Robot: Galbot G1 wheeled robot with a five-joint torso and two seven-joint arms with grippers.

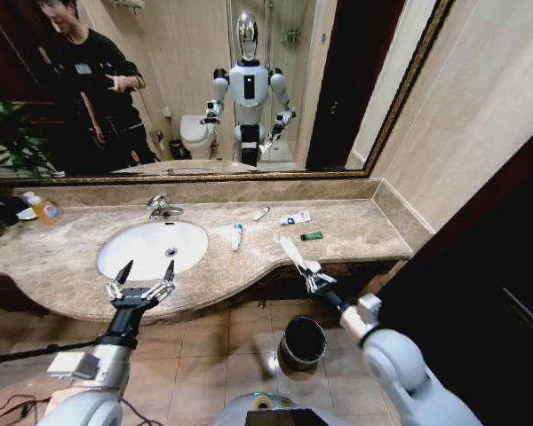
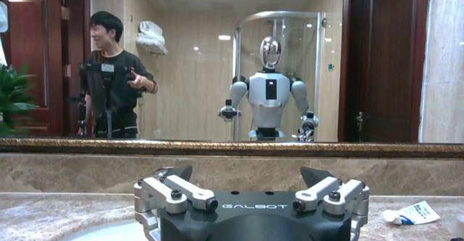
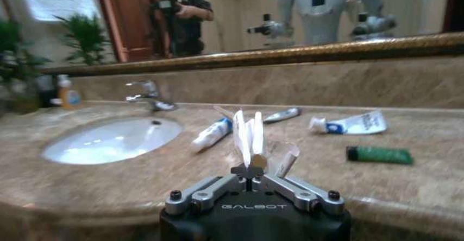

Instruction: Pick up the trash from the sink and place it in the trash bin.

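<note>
At the beige marble counter's front edge (image 1: 249, 297), the right gripper (image 1: 314, 282) pinches a crumpled strip of white tissue (image 1: 293, 252), lifted clear above the small round black bin (image 1: 303, 342) on the tiled floor. Beside the white oval basin (image 1: 151, 248), the left gripper (image 1: 140, 286) hovers spread wide and empty. A blue-capped white tube (image 1: 237, 235), a white-blue packet (image 1: 295, 218) and a green piece (image 1: 312, 236) lie well apart on the counter.

The sink (image 1: 151, 247) is white with a chrome faucet (image 1: 163, 208), set in a beige, brown-veined marble counter (image 1: 355, 232). On the counter: a white tube (image 1: 237, 235) with a blue cap, a white-blue packet (image 1: 295, 218), a green piece (image 1: 312, 236), and an orange-yellow bottle (image 1: 43, 209). The right gripper (image 1: 314, 280) is silver and black and holds white tissue (image 1: 292, 251); the bin (image 1: 302, 342) is black with a shiny rim.
</note>
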